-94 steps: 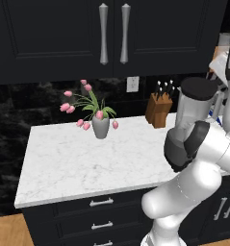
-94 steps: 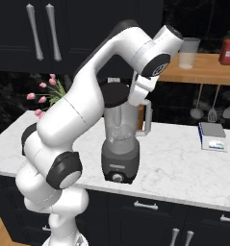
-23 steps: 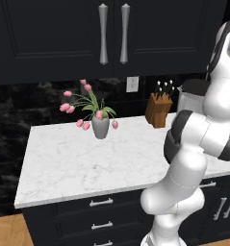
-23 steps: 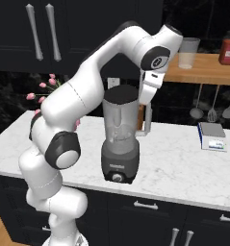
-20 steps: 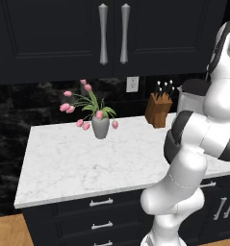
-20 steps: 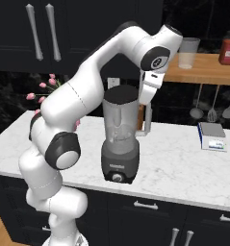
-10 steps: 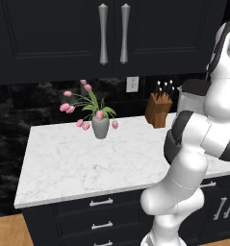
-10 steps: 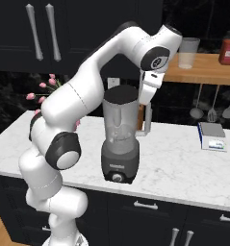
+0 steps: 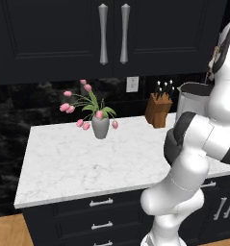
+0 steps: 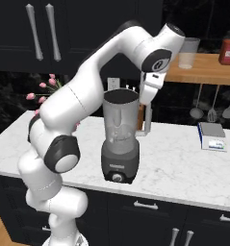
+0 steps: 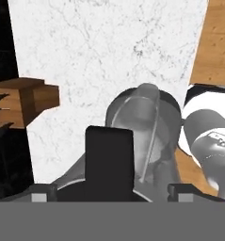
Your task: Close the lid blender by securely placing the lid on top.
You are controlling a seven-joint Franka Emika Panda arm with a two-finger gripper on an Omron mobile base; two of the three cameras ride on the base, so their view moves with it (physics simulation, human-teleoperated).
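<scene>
Presently the blender [image 10: 120, 139] is standing on the white marble counter [image 10: 184, 168], near its front edge, with its dark base and front knob facing out and its translucent jar rising to an open-looking rim. The gripper [image 10: 146, 93] is showing just behind and beside the jar's upper rim, on the handle side. The state of the claw, and whether it has hold of the lid, cannot be told: in the hand view a single dark block is rising at the bottom, and this is the lid.

The lid is making itself identifiable only in the hand view; the jar mouth in the right base view is appearing dark, but no cap is sitting on it.

As a judgement, the lid is likely handling as a light, stiff, flat disc, somewhat slick; taking it by opposite edges would suit. The jar is looking rigid but tall, so a sideways push risks tipping it.

In the left base view the arm is covering most of the blender, beside the knife block [image 9: 158, 109] and the flower vase [image 9: 100, 127].
</scene>
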